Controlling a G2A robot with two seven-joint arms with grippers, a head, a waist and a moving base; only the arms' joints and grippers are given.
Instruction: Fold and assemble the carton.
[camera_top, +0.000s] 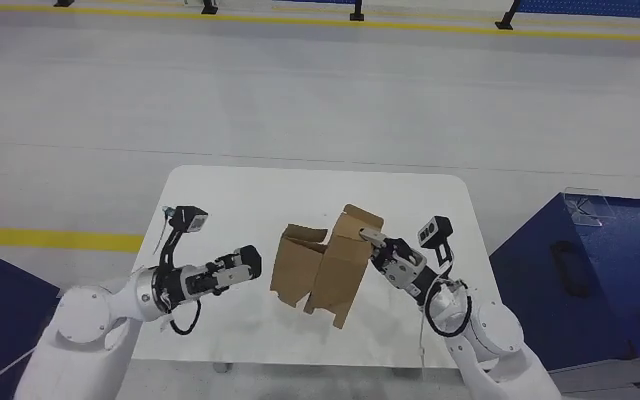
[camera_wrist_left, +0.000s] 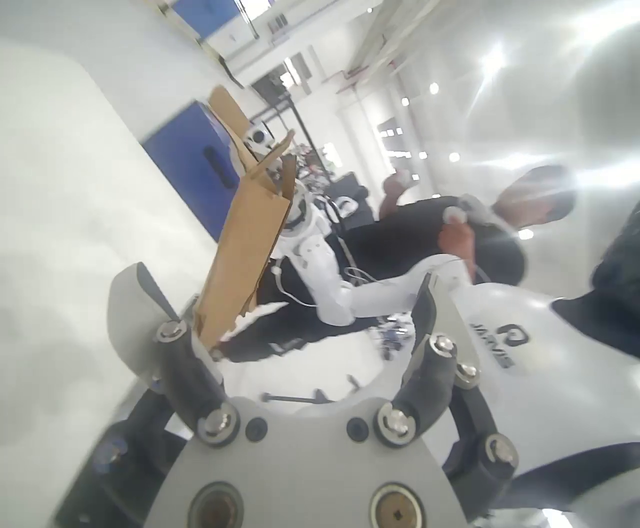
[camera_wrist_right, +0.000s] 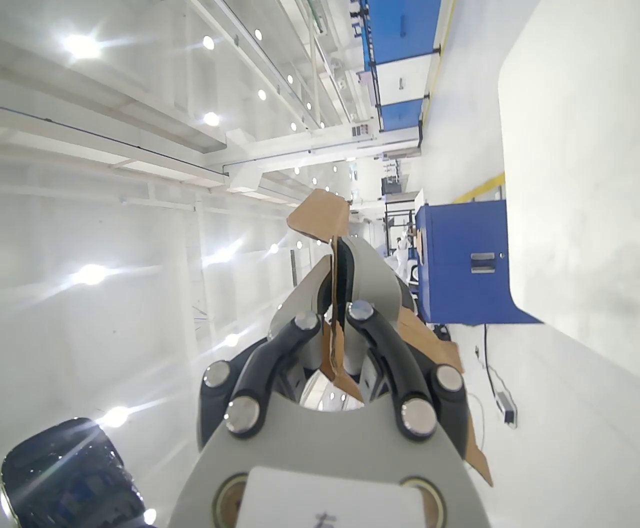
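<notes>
A brown cardboard carton (camera_top: 322, 268) stands half-unfolded above the middle of the white table (camera_top: 240, 200), its flaps loose at both ends. My right gripper (camera_top: 372, 240) is shut on the carton's upper right flap; in the right wrist view the cardboard (camera_wrist_right: 331, 320) is pinched between the two fingers, near the gripper (camera_wrist_right: 336, 260). My left gripper (camera_top: 252, 262) hangs just left of the carton, apart from it, and is open. In the left wrist view the carton (camera_wrist_left: 245, 240) rises beyond the spread fingers of the gripper (camera_wrist_left: 285, 290), with nothing between them.
A blue cabinet (camera_top: 580, 270) stands on the floor to the right of the table. A yellow line (camera_top: 70, 240) runs along the floor at the left. Bare table surface lies behind the carton and to its left.
</notes>
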